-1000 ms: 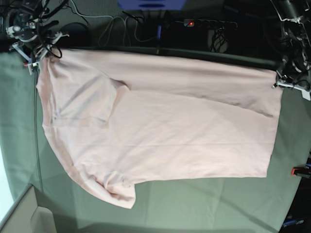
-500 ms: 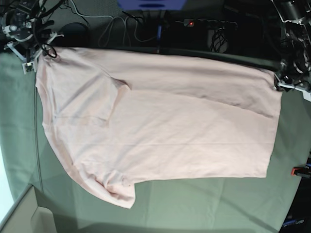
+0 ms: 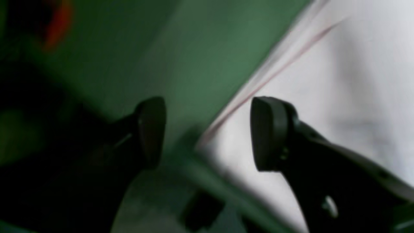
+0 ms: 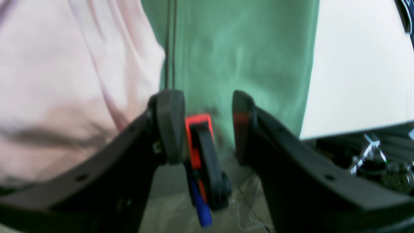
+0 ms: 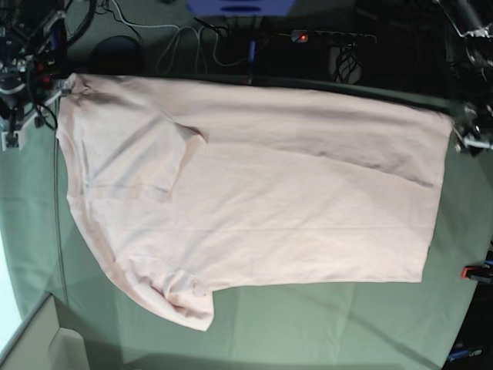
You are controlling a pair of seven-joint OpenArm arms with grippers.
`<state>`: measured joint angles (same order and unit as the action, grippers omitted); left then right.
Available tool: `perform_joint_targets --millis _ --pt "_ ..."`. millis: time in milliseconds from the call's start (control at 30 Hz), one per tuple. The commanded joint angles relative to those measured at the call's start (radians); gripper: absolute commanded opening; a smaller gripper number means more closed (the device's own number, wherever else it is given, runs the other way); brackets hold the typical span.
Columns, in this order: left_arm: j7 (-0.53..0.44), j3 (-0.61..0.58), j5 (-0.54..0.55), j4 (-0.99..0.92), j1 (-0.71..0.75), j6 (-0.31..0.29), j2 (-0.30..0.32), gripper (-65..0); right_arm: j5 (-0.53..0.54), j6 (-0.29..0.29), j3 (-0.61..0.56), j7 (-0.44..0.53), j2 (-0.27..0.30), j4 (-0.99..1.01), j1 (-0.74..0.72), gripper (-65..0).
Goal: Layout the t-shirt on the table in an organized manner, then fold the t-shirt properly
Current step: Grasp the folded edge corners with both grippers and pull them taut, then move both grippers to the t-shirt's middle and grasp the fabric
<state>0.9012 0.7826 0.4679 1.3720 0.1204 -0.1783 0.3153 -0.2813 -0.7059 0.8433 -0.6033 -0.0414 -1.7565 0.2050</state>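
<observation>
The pale pink t-shirt (image 5: 254, 208) lies spread flat on the green table (image 5: 323, 324), plain side up, with one sleeve folded over at the upper left and another bunched at the lower left. My right gripper (image 5: 17, 127) hangs just off the shirt's far left corner. In the right wrist view the right gripper (image 4: 205, 126) is open and empty, the t-shirt (image 4: 64, 81) to its left. My left gripper (image 5: 470, 139) sits beside the shirt's far right corner. Seen from the left wrist, the left gripper (image 3: 208, 132) is open, over the t-shirt's (image 3: 339, 97) corner, holding nothing.
A red and black clamp (image 4: 200, 145) grips the table edge below my right gripper. Another red clamp (image 5: 474, 271) sits at the right edge. A power strip (image 5: 331, 36) and cables (image 5: 192, 42) lie behind the table. A cardboard box (image 5: 38, 343) stands at the lower left.
Both grippers have opened and let go of the shirt's far corners, then drawn outward, away from the shirt. The corners now rest on the table.
</observation>
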Motion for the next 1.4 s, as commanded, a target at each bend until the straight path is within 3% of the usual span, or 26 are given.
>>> perform_joint_targets --millis 0,267,567,667,733,833,1067,1133,1233,1367 --pt "-0.001 0.004 0.002 0.042 -0.008 0.001 0.02 -23.1 0.007 0.008 0.001 0.019 0.013 -0.015 -0.028 -39.4" --pt "-0.003 -0.002 -0.004 0.097 -0.11 0.003 0.018 -23.1 0.006 0.008 -0.002 0.026 0.025 0.112 -0.252 -39.4" --pt "-0.007 -0.004 -0.005 -0.096 -0.33 0.004 0.018 -23.1 0.007 0.008 -0.204 0.039 0.173 0.587 -0.563 -36.9" --pt "-0.007 -0.004 -0.005 -0.151 -0.368 0.004 0.02 -23.1 0.009 0.008 -0.261 0.125 0.208 0.763 -0.651 -33.5" --pt "-0.021 -0.009 -0.005 -0.176 -0.393 0.004 0.02 -23.1 0.009 0.008 -0.284 0.231 0.225 0.89 -0.7 -32.2" --pt "-0.113 -0.079 -0.007 -0.182 -0.396 0.009 0.02 -23.1 0.006 0.008 -0.312 0.369 0.249 1.048 -0.757 -31.9" --pt "-0.39 -0.26 -0.007 -0.24 -0.376 0.013 0.029 -23.1 0.007 0.008 -0.353 0.578 0.312 1.297 -0.82 -31.4" --pt "-0.445 -0.286 -0.007 -0.288 -0.38 0.013 0.029 -23.1 0.007 0.039 -0.355 0.635 0.314 1.305 -0.82 -31.4" --pt "-0.509 -0.322 -0.007 -0.359 -0.385 0.013 0.029 -23.1 0.006 0.084 -0.378 0.659 0.314 1.305 -0.818 -31.4" --pt "-0.584 -0.386 -0.007 -0.486 -0.428 0.013 0.031 -23.1 0.006 0.093 -0.424 0.667 0.314 1.306 -0.815 -31.4"
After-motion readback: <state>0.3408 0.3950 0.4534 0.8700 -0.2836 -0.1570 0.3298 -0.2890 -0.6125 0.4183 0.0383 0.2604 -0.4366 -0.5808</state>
